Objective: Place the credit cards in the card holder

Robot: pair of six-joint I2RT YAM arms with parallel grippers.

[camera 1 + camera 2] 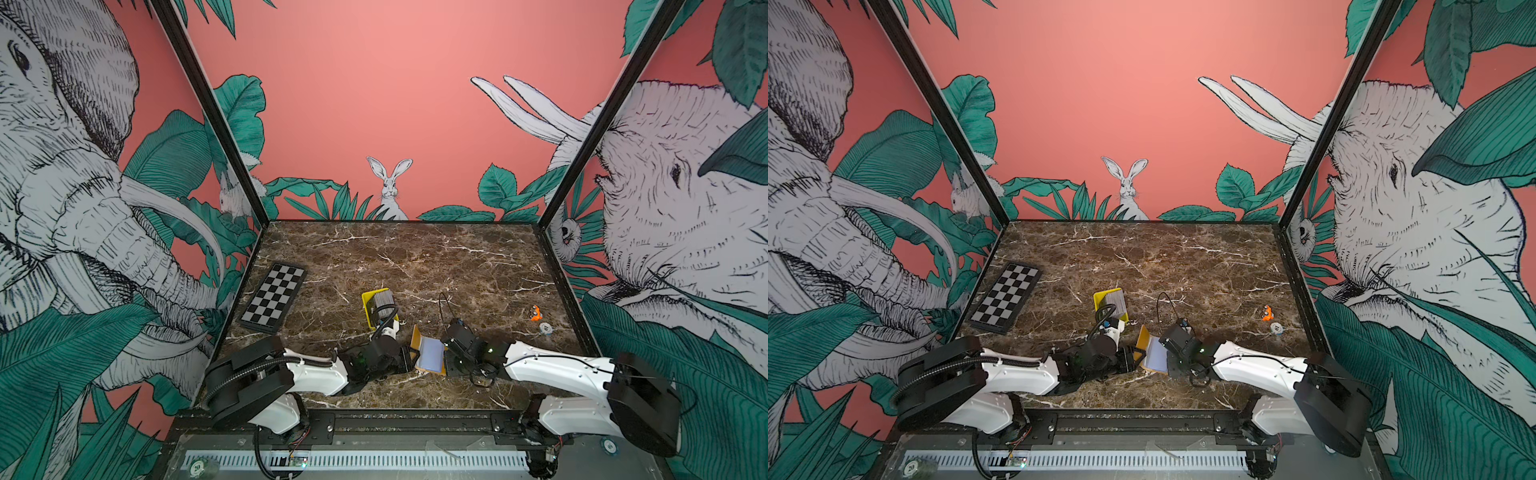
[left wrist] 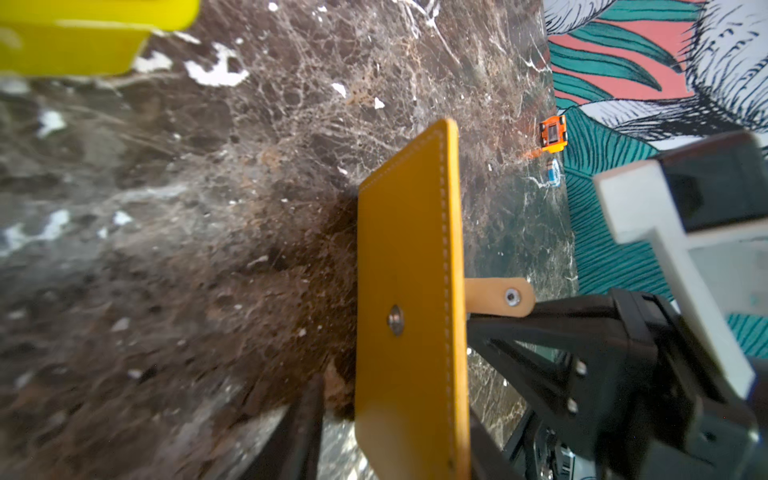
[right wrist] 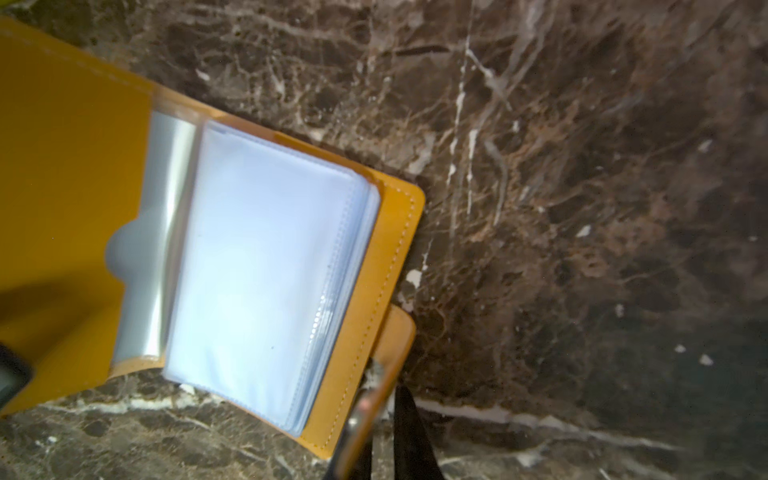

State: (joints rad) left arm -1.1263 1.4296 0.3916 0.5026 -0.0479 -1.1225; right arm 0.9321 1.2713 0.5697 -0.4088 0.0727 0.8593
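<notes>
Straddling the holder's (image 1: 430, 355) raised cover (image 2: 409, 270), my left claw (image 2: 395, 415) stands partly open, with a gap showing beside one finger. My right claw (image 3: 380, 430), at three o'clock of the holder, is pinched narrow on the snap tab (image 2: 498, 297). Clear sleeves (image 3: 266, 266) lie face up between my claws. The cards (image 1: 381, 305) sit in the tray (image 1: 365, 300) at eleven o'clock, near the holder but not touching it. The board (image 1: 274, 297) lies at ten o'clock.
</notes>
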